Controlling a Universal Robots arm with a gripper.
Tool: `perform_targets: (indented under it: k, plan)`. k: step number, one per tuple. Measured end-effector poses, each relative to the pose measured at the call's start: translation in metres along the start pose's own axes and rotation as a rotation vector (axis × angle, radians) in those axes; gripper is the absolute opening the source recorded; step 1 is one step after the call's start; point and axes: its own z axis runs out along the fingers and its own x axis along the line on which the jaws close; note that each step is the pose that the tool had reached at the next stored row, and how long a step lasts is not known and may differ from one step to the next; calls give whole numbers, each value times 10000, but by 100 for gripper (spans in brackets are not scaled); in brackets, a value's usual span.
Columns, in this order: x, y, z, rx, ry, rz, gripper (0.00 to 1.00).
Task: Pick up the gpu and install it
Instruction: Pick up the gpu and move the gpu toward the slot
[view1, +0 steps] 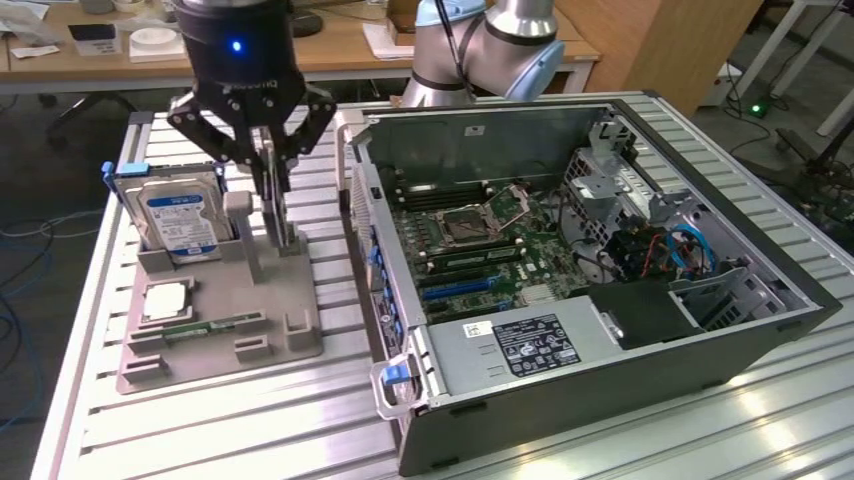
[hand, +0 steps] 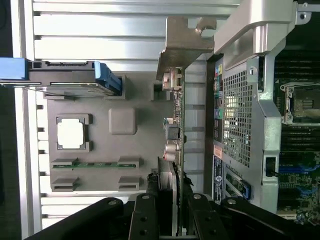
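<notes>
Black fingers (hand: 145, 215) of the hand (hand: 168, 182) fill the near edge of the wrist view, pressed in from both sides on the gpu (hand: 176, 125), which shows edge-on between them. The hand is pinching that card, one finger on each flat face. The card's pale metal bracket (hand: 185, 42) sits at the end farthest from the fingers.

In the exterior view the hand (view1: 275, 185) hangs straight down over the gray holder (view1: 254, 290), and the gpu (view1: 283, 225) is held upright above the holder, its lower edge clear of the holder's surface. At the holder's far end, on the exterior view's left, a silver hard drive with a blue label (view1: 180, 222) stands upright in its own pocket, apart from the card. A square processor chip (view1: 167, 300) lies flat in a recess at the holder's nearer part, and a slim green memory stick (view1: 214, 326) lies just beside it, closer to the holder's front edge.

Beside the holder, on the exterior view's right, an open computer case (view1: 601, 380) lies on its side with the motherboard (view1: 481, 240) exposed. Holder and case both rest on the slatted metal tabletop (view1: 240, 420).
</notes>
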Motion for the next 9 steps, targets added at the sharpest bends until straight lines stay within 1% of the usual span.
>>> perform_targets:
  k: [6,9]
  plan:
    - [-6,2,-212,0,-1,0,27]
    - [-9,4,-334,-2,2,0,27]
